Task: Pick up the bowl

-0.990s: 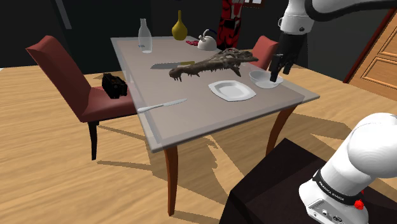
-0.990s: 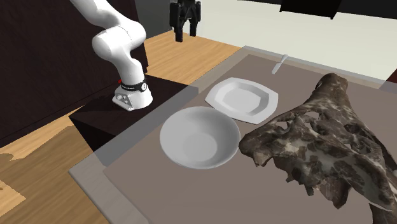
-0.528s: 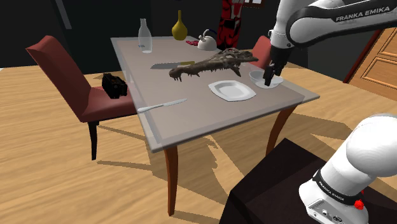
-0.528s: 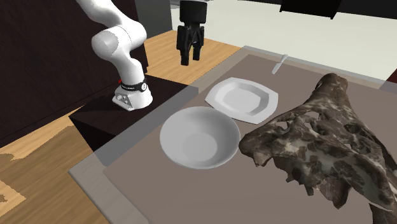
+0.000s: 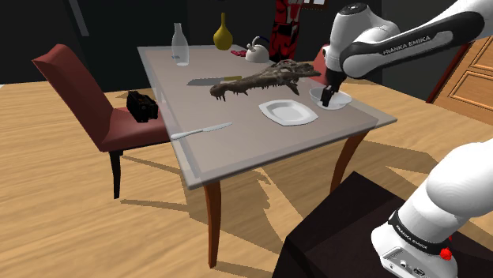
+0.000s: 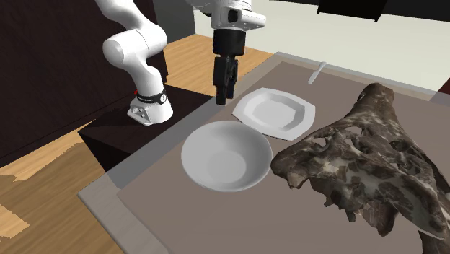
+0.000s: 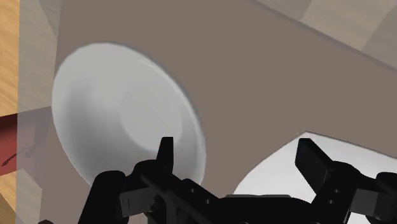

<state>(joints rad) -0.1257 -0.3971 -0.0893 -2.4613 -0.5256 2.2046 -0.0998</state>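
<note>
the grey-brown table [image 5: 237, 150] spreads beneath the claw [image 6: 222, 97]. we read "franka emika" on the white arm [image 5: 407, 43]. a mottled, knobbly skull [image 6: 368, 166] lies past the bowl. the smooth round white bowl [image 6: 226, 155] sits below one finger and an angular white plate [image 6: 274, 112] below the other. the fingers are spread apart, gripping nothing.

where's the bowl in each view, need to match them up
shoulder view: bowl at the far right of the table, with the gripper overlapping it.
second exterior view: bowl in the middle, nearer the camera than the plate.
wrist view: bowl just ahead of the open gripper, one finger crossing its rim.
shared landmark: the white plate right beside it.
</note>
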